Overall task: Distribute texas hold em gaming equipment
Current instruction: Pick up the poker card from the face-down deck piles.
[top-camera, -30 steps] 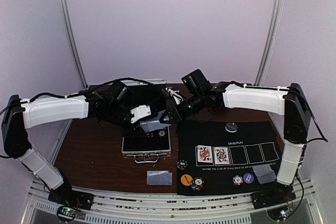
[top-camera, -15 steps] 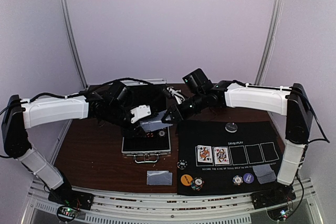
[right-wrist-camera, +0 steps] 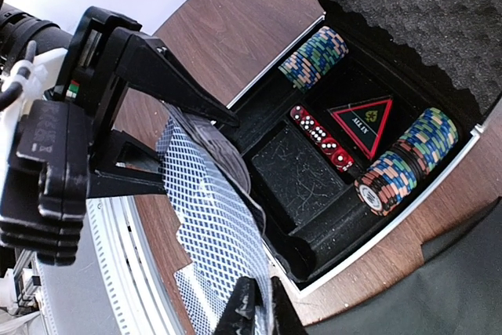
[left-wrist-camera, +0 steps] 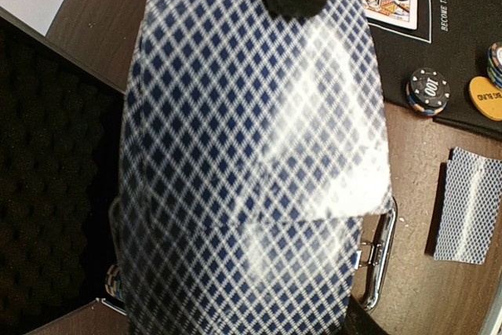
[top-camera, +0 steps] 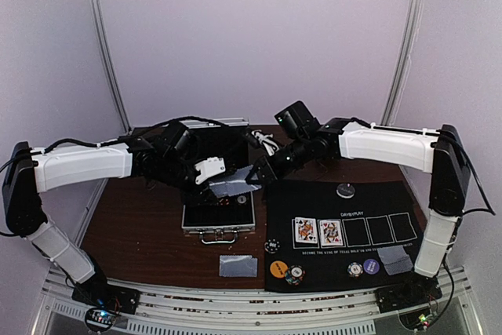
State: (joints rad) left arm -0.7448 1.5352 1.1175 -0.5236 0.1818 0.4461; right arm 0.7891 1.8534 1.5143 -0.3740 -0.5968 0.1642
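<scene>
Curving glossy diamond-lattice cards (left-wrist-camera: 251,154) (blue-white) between black fingers (right-wrist-camera: 172,76)

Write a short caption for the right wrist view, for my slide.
Right jaws pinch a card from the deck in the left jaws, above the open case of chips and dice.

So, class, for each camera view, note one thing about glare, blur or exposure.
Left wrist view: the cards fill the frame, blurred, with a white glare patch across their pattern. Right wrist view: chips and dice in the case are sharp; the top-left corner is blown out white. Top external view: even, soft light; the black mat loses detail.
</scene>
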